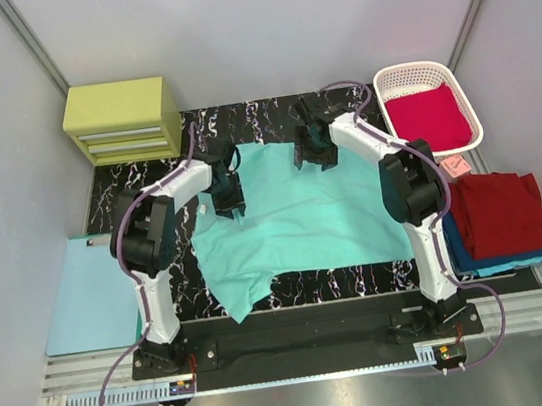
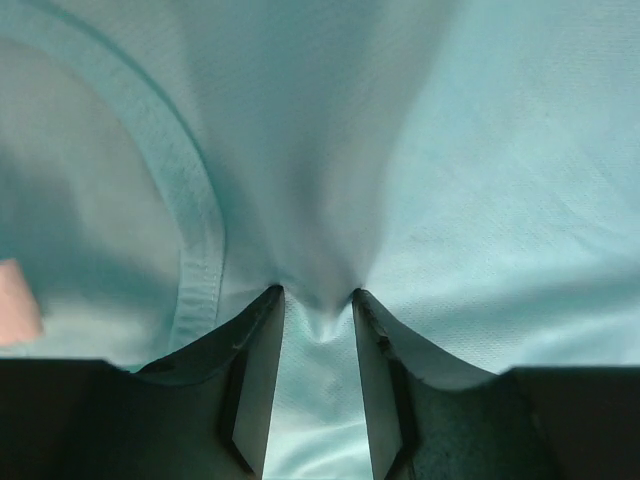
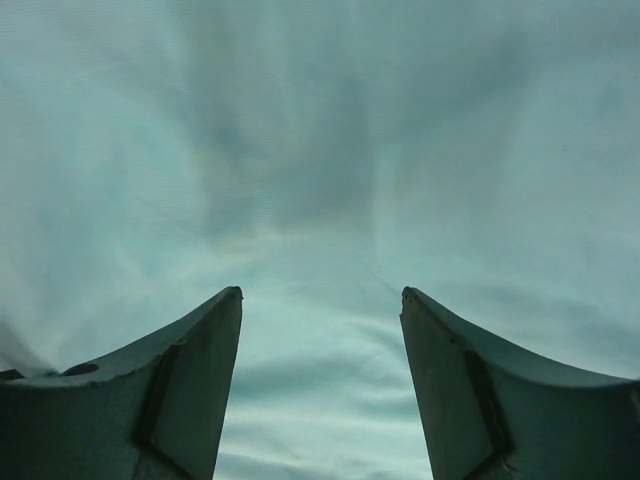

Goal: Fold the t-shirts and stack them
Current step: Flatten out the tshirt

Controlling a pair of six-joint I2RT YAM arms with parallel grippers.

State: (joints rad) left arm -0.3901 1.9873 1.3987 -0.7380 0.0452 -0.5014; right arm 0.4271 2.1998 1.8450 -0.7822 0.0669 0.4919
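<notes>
- mint-teal t-shirt (image 1: 304,219) lies spread, rumpled, mid-counter (image 1: 362,277) between the two arms. Its wider span looks left-to-right; the near-left corner trails out in a loose lobe.
- left fingers (image 1: 229,197) sit on the left part of the shirt. In the wrist view they are drawn in narrow, with a fold of the teal cloth puckered up and pinched between the tips, so this side has a grip.
- collar seam (image 2: 190,200) curves just left of that pinch, so the neck end lies at the left arm's side.
- right fingers (image 1: 312,149) are at the far edge, right of middle. The wrist view shows them spread wide over flat cloth, with no pucker and nothing gripped.
- key relation: the right fingers are nearer the far edge than the left ones, and the body of the shirt runs from them toward the arm bases. My read is that any fold means bringing that far edge toward the near one.
- judgement: the right side has to close on the edge first — with only the left holding, a pull would likely skew the cloth.
- white lattice basket (image 1: 421,67), far right corner, holds a crimson t-shirt (image 1: 425,116), bunched rather than folded.
- stack on the right of the counter, beside the right arm: dark red t-shirt (image 1: 499,211) on top, blue t-shirt (image 1: 465,254) under it. That makes the right arm the nearer one for stacking.
- pale blue clipboard (image 1: 87,294) lies flat left of the left arm, apart from the shirt.
- yellow-green drawer unit (image 1: 123,118) stands at the far left; its drawers look closed, contents not visible.
</notes>
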